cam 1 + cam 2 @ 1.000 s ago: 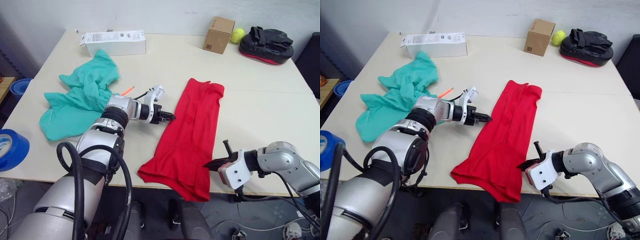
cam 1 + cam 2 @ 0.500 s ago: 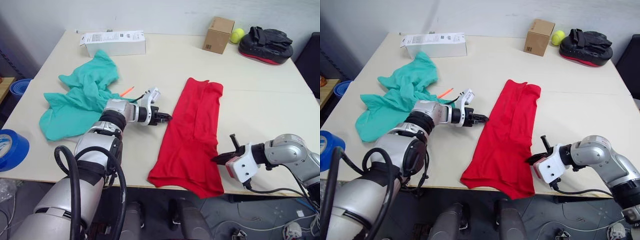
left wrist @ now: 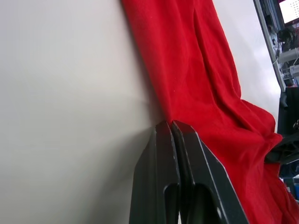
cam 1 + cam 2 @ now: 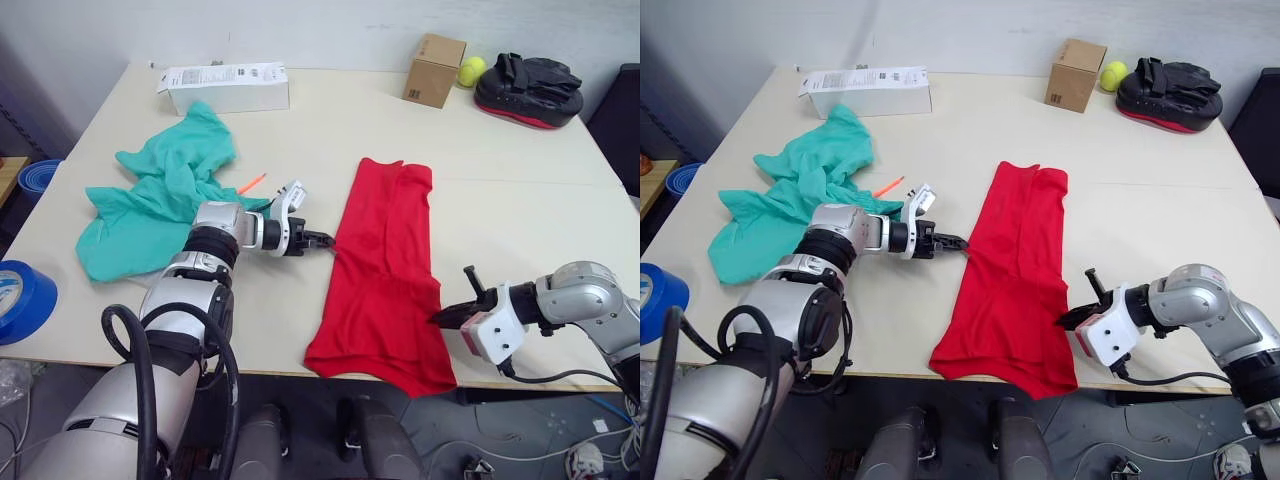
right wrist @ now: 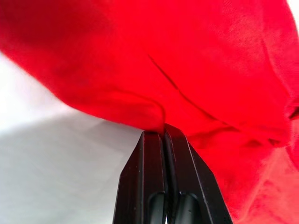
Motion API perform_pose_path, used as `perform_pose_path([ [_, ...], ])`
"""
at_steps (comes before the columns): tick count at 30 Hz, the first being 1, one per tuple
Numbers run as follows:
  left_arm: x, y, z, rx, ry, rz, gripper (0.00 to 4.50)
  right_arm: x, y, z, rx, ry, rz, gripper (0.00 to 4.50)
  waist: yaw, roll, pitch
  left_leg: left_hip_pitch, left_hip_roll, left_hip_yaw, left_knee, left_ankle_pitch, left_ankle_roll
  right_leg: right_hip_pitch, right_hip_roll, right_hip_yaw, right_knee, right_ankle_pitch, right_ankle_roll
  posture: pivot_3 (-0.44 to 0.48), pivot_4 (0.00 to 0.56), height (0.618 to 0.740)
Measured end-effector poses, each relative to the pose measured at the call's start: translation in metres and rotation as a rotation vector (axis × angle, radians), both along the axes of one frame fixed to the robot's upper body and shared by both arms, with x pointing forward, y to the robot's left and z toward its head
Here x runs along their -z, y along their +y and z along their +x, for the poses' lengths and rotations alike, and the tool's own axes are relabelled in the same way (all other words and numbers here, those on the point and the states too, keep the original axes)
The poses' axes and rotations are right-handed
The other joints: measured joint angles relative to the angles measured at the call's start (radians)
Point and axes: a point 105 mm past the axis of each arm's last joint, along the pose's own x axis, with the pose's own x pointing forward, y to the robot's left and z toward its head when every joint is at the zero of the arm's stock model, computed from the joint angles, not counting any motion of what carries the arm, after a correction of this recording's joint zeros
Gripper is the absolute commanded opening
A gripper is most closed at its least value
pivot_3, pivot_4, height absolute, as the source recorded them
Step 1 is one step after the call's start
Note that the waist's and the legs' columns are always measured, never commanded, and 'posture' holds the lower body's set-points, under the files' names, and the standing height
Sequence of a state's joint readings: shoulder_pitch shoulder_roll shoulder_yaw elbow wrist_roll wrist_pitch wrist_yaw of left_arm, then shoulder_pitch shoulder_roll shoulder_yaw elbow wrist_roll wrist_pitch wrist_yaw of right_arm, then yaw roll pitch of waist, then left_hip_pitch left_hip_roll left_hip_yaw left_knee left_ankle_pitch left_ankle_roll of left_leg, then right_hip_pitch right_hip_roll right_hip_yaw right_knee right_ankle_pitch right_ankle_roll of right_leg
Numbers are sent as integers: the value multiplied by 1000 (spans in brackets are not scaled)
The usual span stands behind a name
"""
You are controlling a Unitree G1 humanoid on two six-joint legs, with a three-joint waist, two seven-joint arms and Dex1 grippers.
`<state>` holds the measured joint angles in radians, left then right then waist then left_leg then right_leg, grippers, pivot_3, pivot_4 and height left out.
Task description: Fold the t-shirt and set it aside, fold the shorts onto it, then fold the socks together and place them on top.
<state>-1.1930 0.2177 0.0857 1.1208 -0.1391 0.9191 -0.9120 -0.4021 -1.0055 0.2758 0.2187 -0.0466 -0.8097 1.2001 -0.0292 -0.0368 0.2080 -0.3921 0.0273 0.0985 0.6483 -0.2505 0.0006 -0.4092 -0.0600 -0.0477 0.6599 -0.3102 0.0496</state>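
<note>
Pulled straighter and farther onto the table since a second earlier: the t-shirt, then a long red strip running from the far middle toward the near edge, its near hem no longer drooping so deep over that edge. Drawn back to the left over the same second: the left gripper, tips pressed together at the shirt's left edge about halfway along, pinching the cloth there as far as could be told. Shifted right and slightly farther in: the right gripper, fingers closed flat against each other with a small fold of red fabric nipped at the tips, at the shirt's near right edge.

Left where they were: the shorts, crumpled in a teal heap on the left half of the table, well apart from the shirt, with a thin orange stick lying at their right side. Beyond them, at the far left, a white box; at the far right, a cardboard box, a tennis ball and a black-and-red pad. On the table's near left, a blue tape roll.
</note>
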Motion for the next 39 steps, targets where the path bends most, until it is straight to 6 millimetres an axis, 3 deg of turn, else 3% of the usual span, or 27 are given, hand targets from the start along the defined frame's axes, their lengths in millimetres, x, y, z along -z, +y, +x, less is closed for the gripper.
perform_pose_path([
  [5,1,11,-8,-10,-2,-4,16,-1,4,3,-34,-22,14,0,-1,0,0,1,1,1,0,0,-1,0,0,1,1,0,0,0,150,740],
  [11,0,29,-17,-64,-11,15,16,4,-4,6,-54,-32,-20,0,1,0,0,1,0,0,0,0,0,1,0,1,1,0,0,0,150,740],
  [22,-1,33,-29,-57,-79,23,16,2,-1,11,-40,-1,34,0,2,0,0,2,1,0,0,0,-1,1,0,1,1,0,-1,0,150,740],
  [24,-5,36,-30,-44,-125,27,404,3,6,5,-35,39,77,0,2,0,0,2,1,0,0,0,-1,1,0,1,1,0,-1,0,150,740],
  [27,-12,41,-39,21,-224,60,1203,4,12,-1,-25,82,104,619,0,0,0,2,1,0,0,0,-1,2,0,1,1,0,-1,0,150,740],
  [33,-17,50,-93,414,-530,197,3125,-2,8,-3,18,102,139,2675,2,1,0,2,1,-1,-1,0,-1,2,0,1,0,-2,-4,0,150,740],
  [37,-18,48,-117,689,-780,268,4386,-11,-4,-10,30,101,136,4022,10,2,-1,2,1,-2,-1,-2,3,4,-2,0,-2,-2,-5,0,150,740],
  [38,-19,46,-119,742,-848,283,4500,-13,-7,-12,26,101,131,4394,13,2,-1,2,1,-2,-1,-3,5,4,-2,0,-3,-2,-5,0,150,740],
  [39,-21,44,-121,804,-925,304,4500,-15,-10,-14,19,96,122,4452,15,2,-1,2,1,-2,-1,-5,9,4,-2,0,-4,-2,-6,0,150,740],
])
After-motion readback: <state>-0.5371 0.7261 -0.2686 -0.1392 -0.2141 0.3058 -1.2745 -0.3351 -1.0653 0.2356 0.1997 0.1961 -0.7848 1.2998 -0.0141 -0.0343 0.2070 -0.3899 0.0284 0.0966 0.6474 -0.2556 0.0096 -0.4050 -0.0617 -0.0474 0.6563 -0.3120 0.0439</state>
